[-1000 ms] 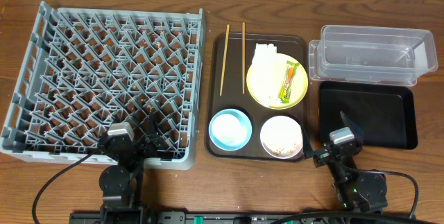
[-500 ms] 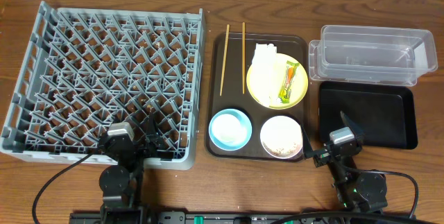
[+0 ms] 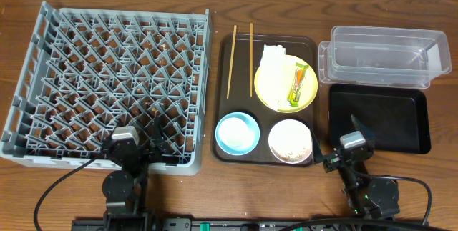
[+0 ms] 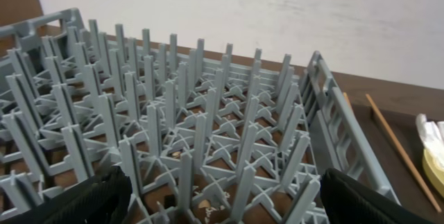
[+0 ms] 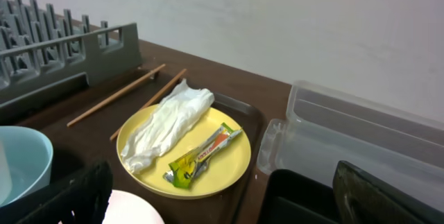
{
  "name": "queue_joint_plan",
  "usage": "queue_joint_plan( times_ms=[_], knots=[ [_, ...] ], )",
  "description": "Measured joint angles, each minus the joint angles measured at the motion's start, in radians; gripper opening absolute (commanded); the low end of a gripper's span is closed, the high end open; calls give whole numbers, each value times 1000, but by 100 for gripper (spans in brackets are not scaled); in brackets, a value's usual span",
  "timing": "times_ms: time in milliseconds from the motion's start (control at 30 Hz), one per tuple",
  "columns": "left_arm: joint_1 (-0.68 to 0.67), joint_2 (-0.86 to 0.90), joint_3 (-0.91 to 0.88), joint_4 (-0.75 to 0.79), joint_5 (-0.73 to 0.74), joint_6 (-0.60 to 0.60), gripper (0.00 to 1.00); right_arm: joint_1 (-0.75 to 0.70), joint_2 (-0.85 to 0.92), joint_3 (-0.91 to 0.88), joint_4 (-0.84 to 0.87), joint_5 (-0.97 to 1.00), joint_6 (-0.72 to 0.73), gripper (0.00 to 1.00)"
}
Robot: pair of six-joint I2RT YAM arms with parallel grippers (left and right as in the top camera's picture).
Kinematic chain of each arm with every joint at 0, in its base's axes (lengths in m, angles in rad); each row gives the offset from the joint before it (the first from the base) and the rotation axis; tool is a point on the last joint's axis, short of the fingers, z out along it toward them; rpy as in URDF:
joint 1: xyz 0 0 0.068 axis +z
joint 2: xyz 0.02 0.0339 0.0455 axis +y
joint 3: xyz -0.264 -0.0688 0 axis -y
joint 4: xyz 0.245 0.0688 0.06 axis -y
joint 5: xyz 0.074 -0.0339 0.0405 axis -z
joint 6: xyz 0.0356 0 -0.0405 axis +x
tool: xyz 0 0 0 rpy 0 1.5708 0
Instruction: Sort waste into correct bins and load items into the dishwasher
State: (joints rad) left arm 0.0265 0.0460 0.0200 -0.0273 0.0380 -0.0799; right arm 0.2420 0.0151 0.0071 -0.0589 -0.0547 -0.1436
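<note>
Wrapper [image 3: 298, 86] lies flat on the plate [image 3: 268, 91], not touching the napkin [image 3: 272, 58] that droops over the plate's far rim. Both are waste parked on a dish, so they likely must come off before the plate goes to the rack [image 3: 202, 81].

Plate sits far right on the brown tray [image 3: 240, 106]. Blue bowl [image 3: 237, 132] and white bowl [image 3: 290, 141] are on the near side, upright; the white one has whitish scraps inside. Two chopsticks [image 3: 231, 61] lie side by side on the tray's left part, apart from the plate.

Rack is left of the tray, nothing in it. Tub [image 3: 383, 56] and black tray [image 3: 376, 116] are right of it, tub farther back, both with nothing inside. Bins on the right, rack on the left: layout seems to split the work by arm.

Left tool [image 4: 225, 200] is released, fingers spread wide, low at the rack's near edge, gripping nothing. Right tool [image 5: 222, 196] is also spread and not grasping, near the counter [image 3: 215, 188] edge between white bowl and black tray, facing the plate.

Nothing sorted or loaded yet. Right arm looks best placed for the wrapper; thin and flat, it may be hard to pinch.
</note>
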Motion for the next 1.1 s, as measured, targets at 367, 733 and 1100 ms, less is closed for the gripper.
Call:
queue_joint_plan(
  times_ms=[367, 733, 1100],
  knots=[
    [0, 14, 26, 220, 170, -42, 92, -1, 37, 74, 54, -114, 61, 99],
    [0, 431, 623, -291, 196, -109, 92, -1, 614, 725, -360, -175, 116, 99],
    [0, 895, 1118, -715, 204, -111, 92, 0, 1297, 1409, -783, -270, 175, 99]
  ],
)
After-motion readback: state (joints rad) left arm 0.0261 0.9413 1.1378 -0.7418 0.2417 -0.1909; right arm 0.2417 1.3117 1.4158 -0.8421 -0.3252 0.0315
